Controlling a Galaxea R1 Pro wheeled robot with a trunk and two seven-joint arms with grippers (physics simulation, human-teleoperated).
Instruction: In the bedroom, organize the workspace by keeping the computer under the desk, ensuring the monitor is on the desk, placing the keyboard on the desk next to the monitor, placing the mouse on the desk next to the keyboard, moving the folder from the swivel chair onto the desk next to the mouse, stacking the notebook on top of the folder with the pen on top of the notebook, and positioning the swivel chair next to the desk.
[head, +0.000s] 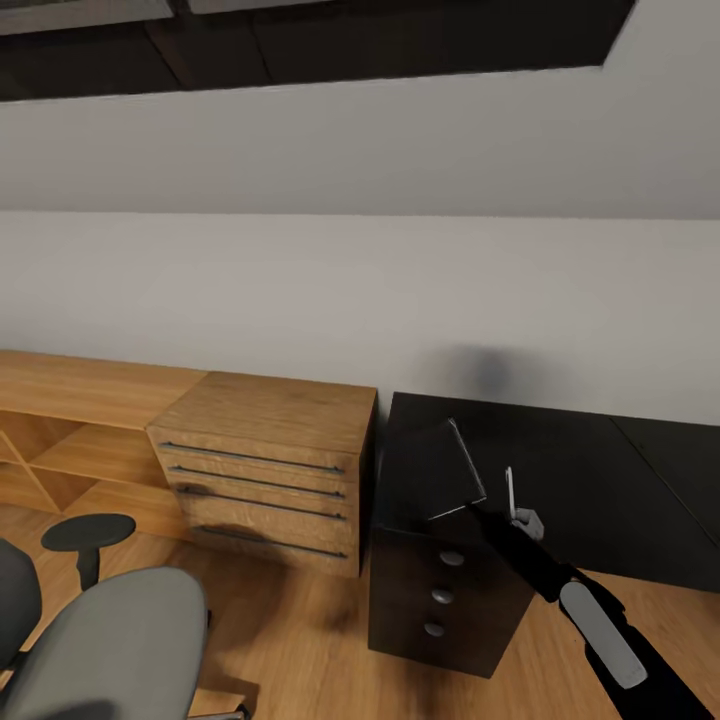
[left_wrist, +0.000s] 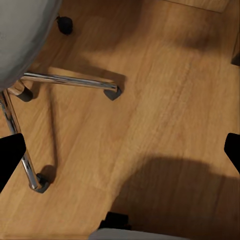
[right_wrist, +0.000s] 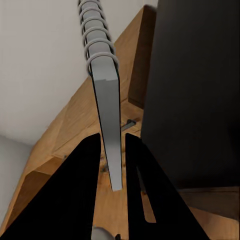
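Notebook step in hand: right gripper (right_wrist: 114, 172) clamped on notebook (right_wrist: 109, 120), lower right over desk (head: 560, 470); next needed folder not in view; left gripper (left_wrist: 120, 150) spread, empty

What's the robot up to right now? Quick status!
Right gripper shut on the notebook, held over the desk. Left gripper open, hanging over the floor beside the swivel chair. Nothing blocking the desk top.

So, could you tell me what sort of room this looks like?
Probably a home office corner or bedroom workspace: a black-topped desk with a drawer pedestal, a grey swivel chair on wood flooring, and a light wooden drawer cabinet against a plain white wall. The right gripper holds a spiral notebook.
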